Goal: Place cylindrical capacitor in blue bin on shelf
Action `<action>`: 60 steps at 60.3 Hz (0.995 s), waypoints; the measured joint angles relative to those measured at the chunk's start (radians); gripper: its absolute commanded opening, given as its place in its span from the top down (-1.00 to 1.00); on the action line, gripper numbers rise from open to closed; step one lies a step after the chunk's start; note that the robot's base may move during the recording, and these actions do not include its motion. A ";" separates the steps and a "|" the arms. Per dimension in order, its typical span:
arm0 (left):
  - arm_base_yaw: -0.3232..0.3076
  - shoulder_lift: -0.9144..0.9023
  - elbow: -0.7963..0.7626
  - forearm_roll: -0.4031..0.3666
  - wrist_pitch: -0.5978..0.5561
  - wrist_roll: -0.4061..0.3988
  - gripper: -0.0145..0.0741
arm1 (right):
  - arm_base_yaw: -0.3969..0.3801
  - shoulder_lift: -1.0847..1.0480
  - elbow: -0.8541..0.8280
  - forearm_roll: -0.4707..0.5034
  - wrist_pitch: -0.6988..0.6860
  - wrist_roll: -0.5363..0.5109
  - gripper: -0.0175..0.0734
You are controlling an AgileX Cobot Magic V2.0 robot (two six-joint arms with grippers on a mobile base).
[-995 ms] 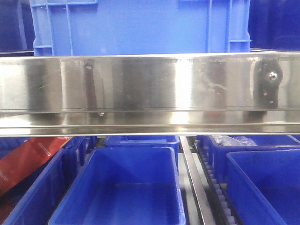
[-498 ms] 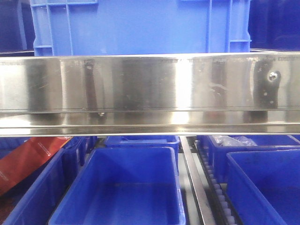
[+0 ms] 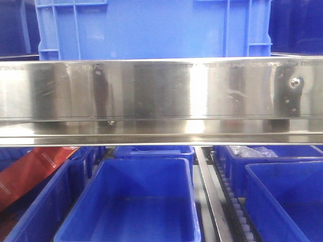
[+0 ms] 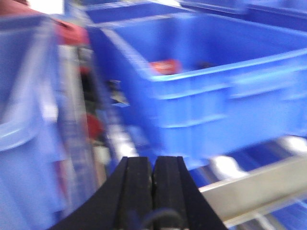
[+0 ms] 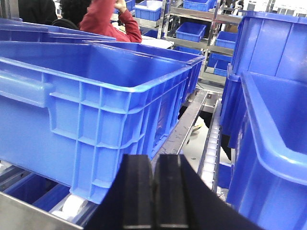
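The cylindrical capacitor cannot be made out in any view; the blue bin (image 3: 136, 201) on the lower tier of the shelf (image 3: 161, 96) shows a bare floor in the front view, and a large blue crate (image 3: 151, 27) stands on the tier above. The left gripper (image 4: 153, 175) has its jaws pressed together with nothing visible between them, in front of a blurred blue crate (image 4: 206, 86) holding a red item (image 4: 164, 66). The right gripper (image 5: 153, 184) is likewise closed on nothing visible, beside a ribbed blue crate (image 5: 96, 110) on white roller tracks (image 5: 211, 143).
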 measured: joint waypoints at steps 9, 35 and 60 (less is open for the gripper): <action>0.102 -0.142 0.211 0.005 -0.156 0.000 0.92 | 0.000 0.000 0.000 0.000 0.000 0.000 0.95; 0.226 -0.443 0.809 -0.008 -0.566 0.000 0.92 | 0.000 -0.002 0.000 -0.002 -0.002 0.000 0.95; 0.226 -0.445 0.836 -0.022 -0.647 0.000 0.92 | 0.000 -0.004 0.000 -0.002 -0.002 0.000 0.95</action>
